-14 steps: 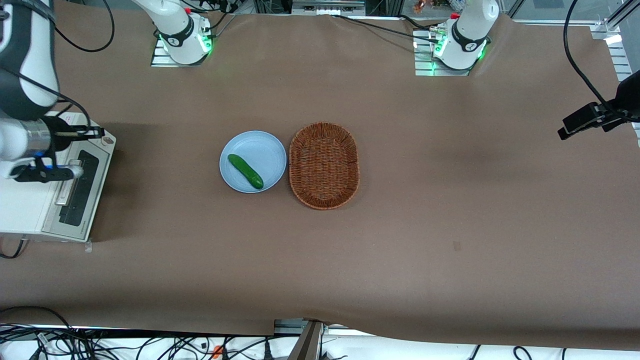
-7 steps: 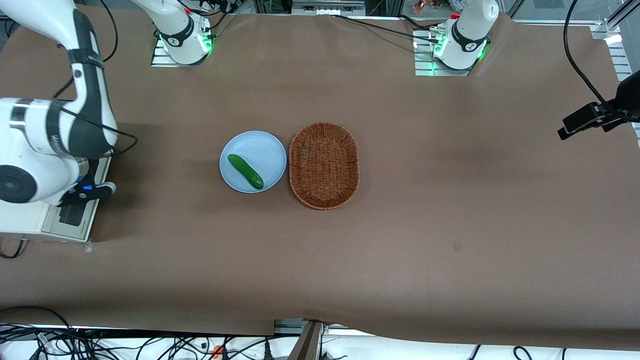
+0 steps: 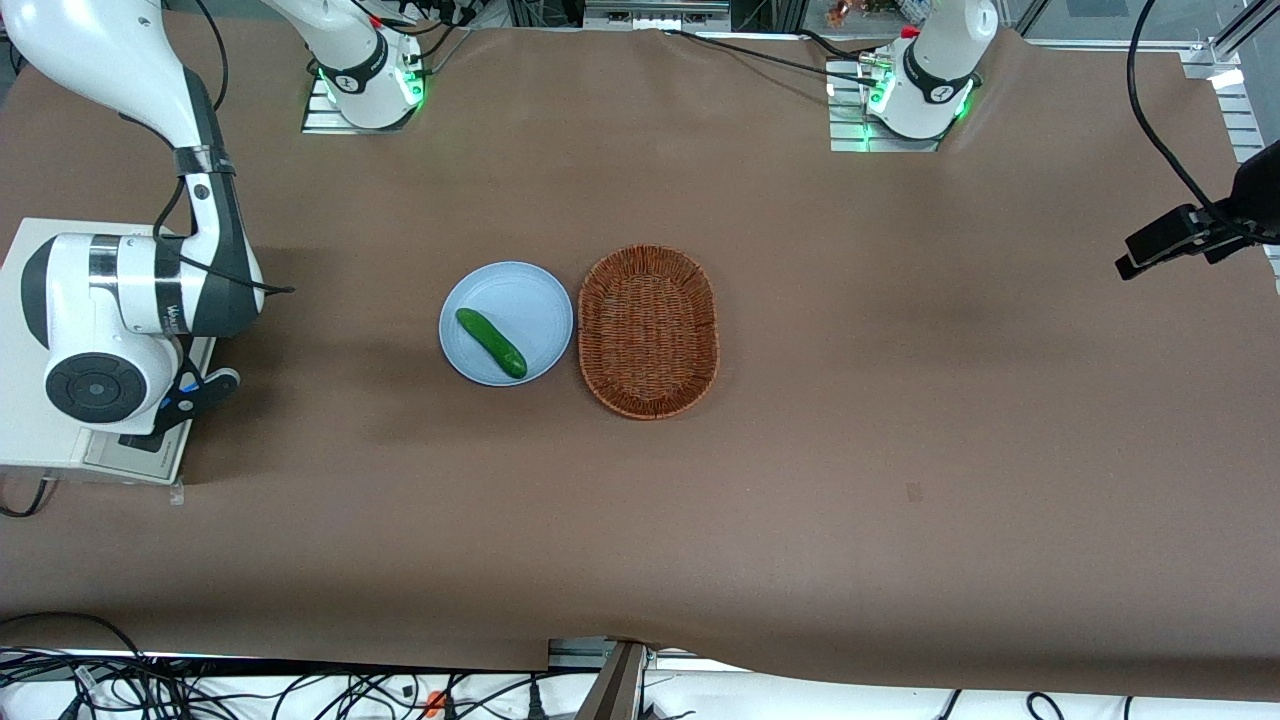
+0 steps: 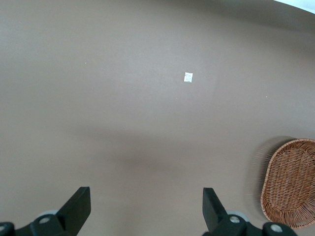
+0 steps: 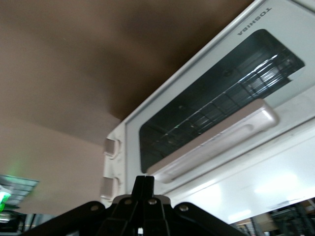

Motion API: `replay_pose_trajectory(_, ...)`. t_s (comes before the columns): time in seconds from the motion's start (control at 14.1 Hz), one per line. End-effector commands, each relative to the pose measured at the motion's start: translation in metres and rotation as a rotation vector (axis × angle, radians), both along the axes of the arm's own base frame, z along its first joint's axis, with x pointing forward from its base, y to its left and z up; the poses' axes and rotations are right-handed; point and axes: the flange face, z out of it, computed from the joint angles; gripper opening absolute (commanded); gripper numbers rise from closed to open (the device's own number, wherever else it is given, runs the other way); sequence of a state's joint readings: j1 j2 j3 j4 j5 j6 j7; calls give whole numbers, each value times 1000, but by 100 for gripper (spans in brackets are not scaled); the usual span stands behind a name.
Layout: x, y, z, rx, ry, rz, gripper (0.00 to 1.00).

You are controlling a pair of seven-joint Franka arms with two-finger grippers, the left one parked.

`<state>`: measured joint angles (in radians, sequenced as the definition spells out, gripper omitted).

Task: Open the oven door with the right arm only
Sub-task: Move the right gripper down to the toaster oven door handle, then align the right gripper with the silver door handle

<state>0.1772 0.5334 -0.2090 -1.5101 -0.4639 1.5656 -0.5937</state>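
Gripper [image 3: 205, 390] sits low just beside the oven [image 3: 30, 300], at the front edge of the oven door [image 3: 150, 455], at the working arm's end of the counter [image 3: 900, 400]. Wrist view shows the two fingers [image 5: 144, 189] pressed together, pinching nothing; the handle [image 5: 216, 140] is just ahead of them, no contact.

Change: a second ago the gripper hung over the top of the door by the handle. Half a second ago it had dropped toward the door's front edge. Now the right arm [image 3: 140, 300] has swung its elbow over the oven, covering most of the door in the front view. Door looks flush with the oven body in the wrist view, glass window [image 5: 221, 98] and rack visible through it. My read: not opened yet, arm repositioning for a hook or pull on the handle.

Plate [image 3: 506, 323] with cucumber [image 3: 491, 343] mid-counter, basket [image 3: 648, 330] just beside it toward the parked arm. Both unmoved, well apart from the oven.
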Motion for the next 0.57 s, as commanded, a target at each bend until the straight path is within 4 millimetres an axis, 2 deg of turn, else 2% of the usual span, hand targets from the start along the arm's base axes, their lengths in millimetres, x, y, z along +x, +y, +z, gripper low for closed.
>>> replay_pose_trajectory(0.0, -4, -15, -1, 5, 33, 82, 0)
replay_pose_trajectory(0.14, -8, -27, -4, 9, 36, 109, 0)
replay_pose_trajectory(0.5, -11, -39, -10, 17, 37, 128, 0)
